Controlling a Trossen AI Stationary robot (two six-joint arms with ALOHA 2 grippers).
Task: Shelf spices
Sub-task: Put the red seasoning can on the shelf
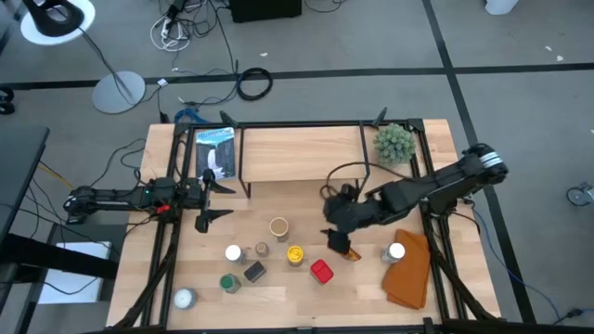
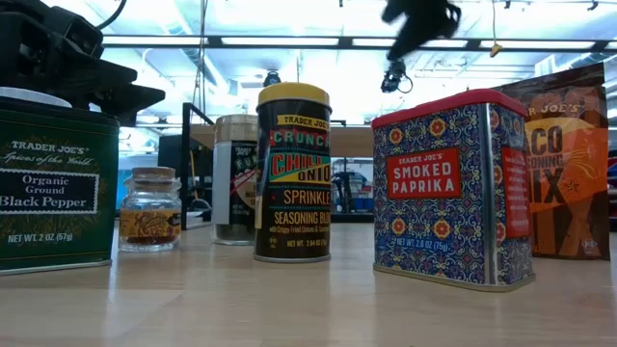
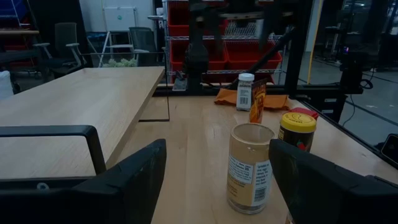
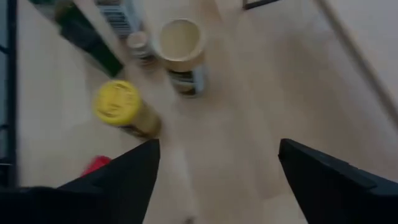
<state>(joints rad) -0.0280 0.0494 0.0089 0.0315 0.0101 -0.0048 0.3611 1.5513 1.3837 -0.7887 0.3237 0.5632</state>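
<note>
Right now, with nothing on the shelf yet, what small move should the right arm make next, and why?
Probably lower the right end effector toward the table to pick a jar. Its fingers are open and empty in the right wrist view, hovering to the right of the yellow-lidded jar and the tan-lidded jar. The shelf holds no spices, and the left end effector waits beside it.

Grey floor (image 1: 390, 37) crossed by dark strips surrounds the pale wooden tabletop (image 1: 278, 288). A white floor lamp (image 1: 58, 20) stands beyond the tabletop's far left corner, near tangled cables (image 1: 186, 23). Long ceiling lights (image 2: 289, 41) glow overhead. Red storage bins (image 3: 249, 59) and dark office chairs (image 3: 65, 46) line the room behind.
</note>
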